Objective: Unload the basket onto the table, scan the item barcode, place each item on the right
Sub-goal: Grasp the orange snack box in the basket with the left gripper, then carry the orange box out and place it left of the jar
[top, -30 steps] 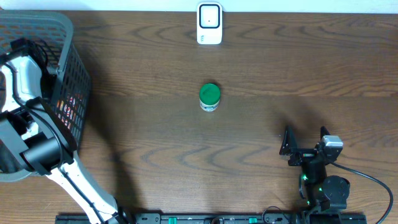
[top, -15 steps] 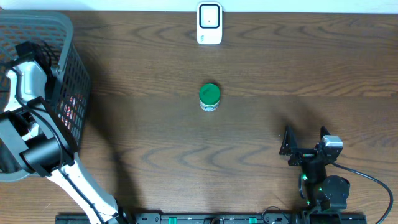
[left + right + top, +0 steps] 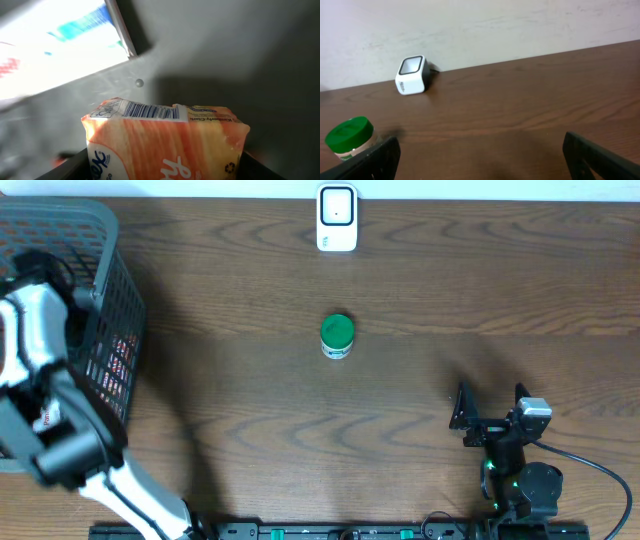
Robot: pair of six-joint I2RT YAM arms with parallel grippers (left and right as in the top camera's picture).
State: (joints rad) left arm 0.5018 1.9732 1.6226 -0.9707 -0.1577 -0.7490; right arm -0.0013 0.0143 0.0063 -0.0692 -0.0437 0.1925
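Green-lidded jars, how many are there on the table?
1. The green-lidded jar stands mid-table, on the robot's side of the white scanner. More could hide in the grey basket, where the left gripper grips an orange pack.

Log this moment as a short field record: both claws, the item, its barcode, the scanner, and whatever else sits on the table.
left claw: down inside the grey basket, closed on the orange tissue pack
barcode: on the pack's upper edge, facing the wrist camera
right claw: open, empty, at the near right of the table
scanner: white, far edge, centre
green-lidded jar: upright mid-table, apart from both claws
scan: not yet done
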